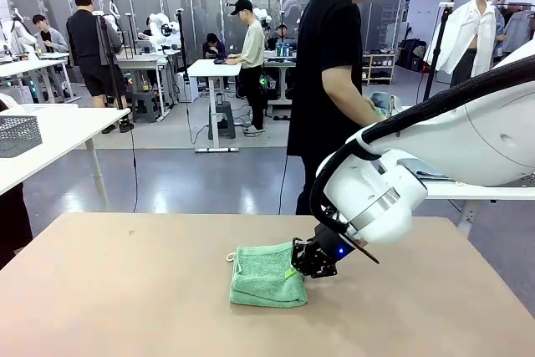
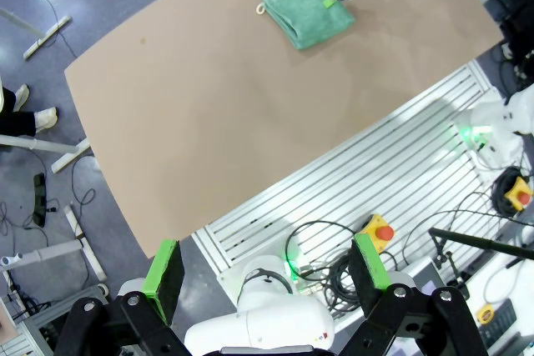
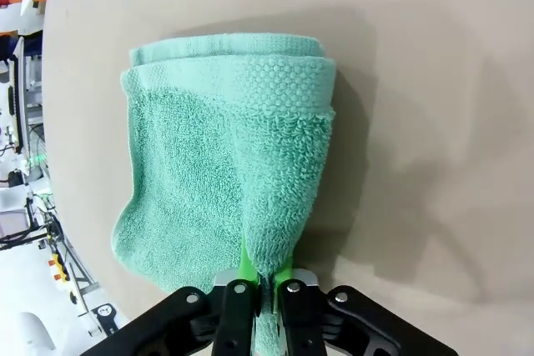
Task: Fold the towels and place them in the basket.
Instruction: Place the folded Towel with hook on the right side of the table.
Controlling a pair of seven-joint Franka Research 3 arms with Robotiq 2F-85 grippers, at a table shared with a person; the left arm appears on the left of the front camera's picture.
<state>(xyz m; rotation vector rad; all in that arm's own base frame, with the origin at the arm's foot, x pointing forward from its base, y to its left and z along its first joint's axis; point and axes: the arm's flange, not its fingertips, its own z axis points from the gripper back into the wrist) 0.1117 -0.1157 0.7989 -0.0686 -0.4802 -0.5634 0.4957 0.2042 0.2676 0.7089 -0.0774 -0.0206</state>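
Right jaws clenched on edge of folded mint towel (image 3: 192,156); left jaws released.

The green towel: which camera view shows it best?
The right wrist view: the green towel lies close, folded layers clear, one edge pinched in the right hand. The front view shows it smaller, beside that hand; the left wrist view, small and far off.

Folded towel (image 1: 266,277) on table (image 1: 109,290) centre, right fingers (image 3: 236,304) at its right edge; person (image 1: 330,64) behind table
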